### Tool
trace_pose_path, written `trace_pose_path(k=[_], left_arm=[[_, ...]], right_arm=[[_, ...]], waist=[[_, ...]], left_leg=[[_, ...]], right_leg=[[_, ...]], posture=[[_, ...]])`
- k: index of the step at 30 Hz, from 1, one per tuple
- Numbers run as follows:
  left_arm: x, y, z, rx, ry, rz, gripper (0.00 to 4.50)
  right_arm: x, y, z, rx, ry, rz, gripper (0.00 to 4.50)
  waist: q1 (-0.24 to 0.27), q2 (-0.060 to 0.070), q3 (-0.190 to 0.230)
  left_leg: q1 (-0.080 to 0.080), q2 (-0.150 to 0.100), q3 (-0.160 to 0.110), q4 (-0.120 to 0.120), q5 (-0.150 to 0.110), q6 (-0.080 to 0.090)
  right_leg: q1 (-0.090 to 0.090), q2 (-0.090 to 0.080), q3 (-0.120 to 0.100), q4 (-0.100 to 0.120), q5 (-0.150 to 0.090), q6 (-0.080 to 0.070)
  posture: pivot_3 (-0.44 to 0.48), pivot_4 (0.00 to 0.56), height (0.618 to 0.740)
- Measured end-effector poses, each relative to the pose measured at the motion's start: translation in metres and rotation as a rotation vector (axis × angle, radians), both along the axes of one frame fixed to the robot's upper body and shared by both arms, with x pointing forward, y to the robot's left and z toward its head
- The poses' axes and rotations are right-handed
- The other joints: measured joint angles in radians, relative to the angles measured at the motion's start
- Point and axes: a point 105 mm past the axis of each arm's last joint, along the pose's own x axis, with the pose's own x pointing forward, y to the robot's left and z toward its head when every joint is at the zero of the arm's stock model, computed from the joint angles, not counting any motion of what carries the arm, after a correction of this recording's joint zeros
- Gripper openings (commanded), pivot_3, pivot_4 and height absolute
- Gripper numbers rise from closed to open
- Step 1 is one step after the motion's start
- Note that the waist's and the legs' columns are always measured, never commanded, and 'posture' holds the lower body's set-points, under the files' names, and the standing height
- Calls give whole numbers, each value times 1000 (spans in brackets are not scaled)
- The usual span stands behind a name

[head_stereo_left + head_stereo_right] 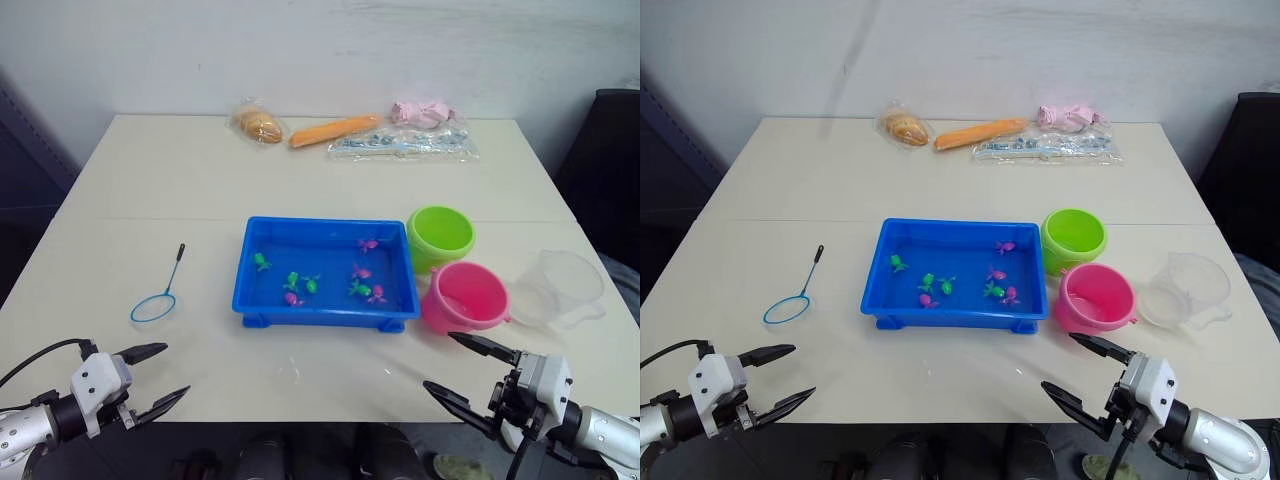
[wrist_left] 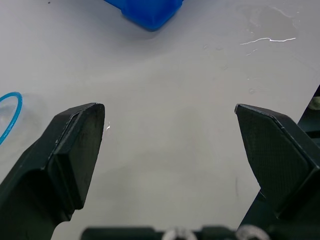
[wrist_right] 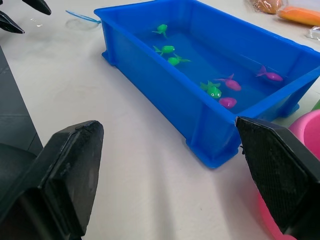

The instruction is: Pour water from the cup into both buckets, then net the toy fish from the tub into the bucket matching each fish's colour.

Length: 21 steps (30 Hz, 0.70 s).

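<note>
The blue tub (image 1: 257,300) sits mid-table with several green and pink toy fish (image 1: 361,288) in it. To its right stand the lime green bucket (image 1: 440,235) and, nearer me, the pink bucket (image 1: 464,297). The clear cup (image 1: 558,289) stands right of the pink bucket. A small blue hand net (image 1: 159,296) lies on the table left of the tub. My left gripper (image 1: 155,374) hangs open over the table's front left edge. Over the front right edge, just in front of the pink bucket, my right gripper (image 1: 470,368) is open and holds nothing.
Along the table's (image 1: 150,190) far edge lie a bagged bread roll (image 1: 259,125), an orange carrot-like item (image 1: 334,130), a clear packet (image 1: 400,145) and a pink bundle (image 1: 420,111). A dark chair (image 1: 605,160) stands at the right. Small water drops (image 2: 265,40) wet the table in front of the tub.
</note>
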Motion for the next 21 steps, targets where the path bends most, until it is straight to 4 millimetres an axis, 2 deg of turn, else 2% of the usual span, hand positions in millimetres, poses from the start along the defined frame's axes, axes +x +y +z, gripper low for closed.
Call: trace_pose_path(k=[4, 7, 10, 15, 21], left_arm=[[-3, -4, 8, -69, 38, -4, 4486], [-2, -19, 36, -136, 57, -93, 4486], [0, -38, 55, -182, 71, -180, 4486], [15, -91, 93, -264, 35, -409, 4486], [30, -137, 116, -277, -7, -611, 4486]], right_arm=[[2, 1, 2, 5, -10, -4, 4500], [5, 1, 4, 19, -24, -22, 4500], [5, -1, 4, 31, -19, -36, 4500], [-5, -30, 12, 45, -23, -209, 4500], [-20, -70, 29, 162, -74, -564, 4500]], waist=[[0, -1, 0], [1, 0, 0], [3, 3, 0], [17, 5, -1], [23, 7, -1]], left_leg=[[0, 1, 0, 0, 0, 0], [0, 1, -1, 2, 0, 0], [0, 0, -1, 4, -1, 0], [-1, 0, -1, 7, -1, 0], [0, 0, 0, 9, -1, -1]], right_leg=[[0, 0, 0, 0, 0, 0], [1, 0, 0, 1, 0, 0], [1, 0, 1, 1, 0, 0], [2, 1, 2, 2, 0, 0], [1, 2, 5, 6, 0, 0]], posture=[[0, 150, 740], [0, 150, 740], [0, 150, 740], [0, 150, 740], [0, 150, 740]])
